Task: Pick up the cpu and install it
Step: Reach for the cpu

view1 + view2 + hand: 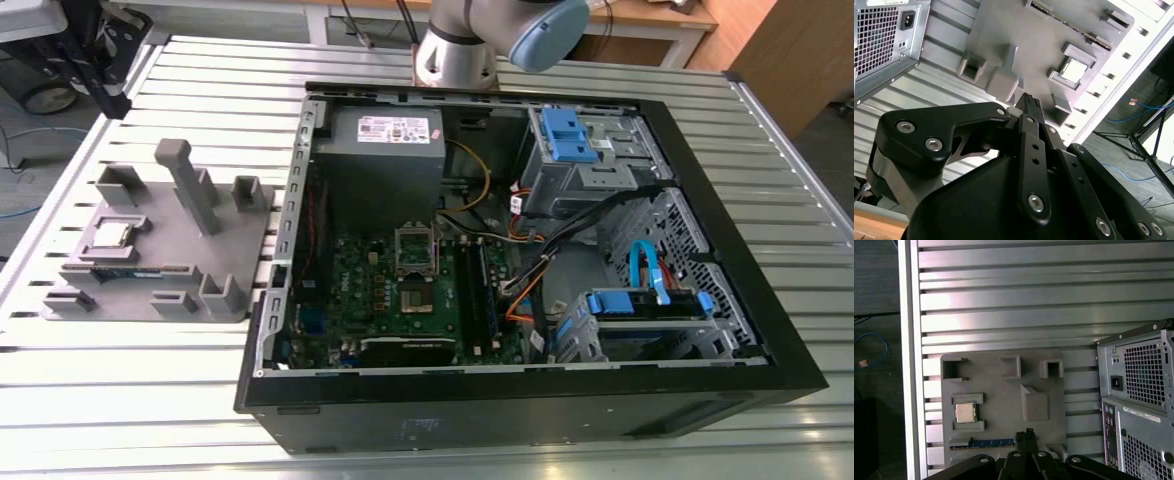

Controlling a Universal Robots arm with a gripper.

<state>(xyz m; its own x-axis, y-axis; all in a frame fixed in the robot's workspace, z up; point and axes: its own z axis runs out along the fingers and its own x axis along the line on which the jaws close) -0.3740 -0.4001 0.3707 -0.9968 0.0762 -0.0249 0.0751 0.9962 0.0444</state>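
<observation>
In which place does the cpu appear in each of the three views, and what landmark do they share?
Exterior view: the cpu lies in a recess of the grey tray, at the exterior view's left.
Second wrist view: the cpu in the same recess.
First wrist view: the cpu in that recess.
Shared landmark: the grey tray.

Bright, even light, soft glare on the slatted table (1004,300)

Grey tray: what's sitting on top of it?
On the grey tray the cpu lies flat in a square pocket, with a thin memory stick in a slot beside it. Grey blocks stand up around them. The gripper hides one edge of the tray.
</observation>
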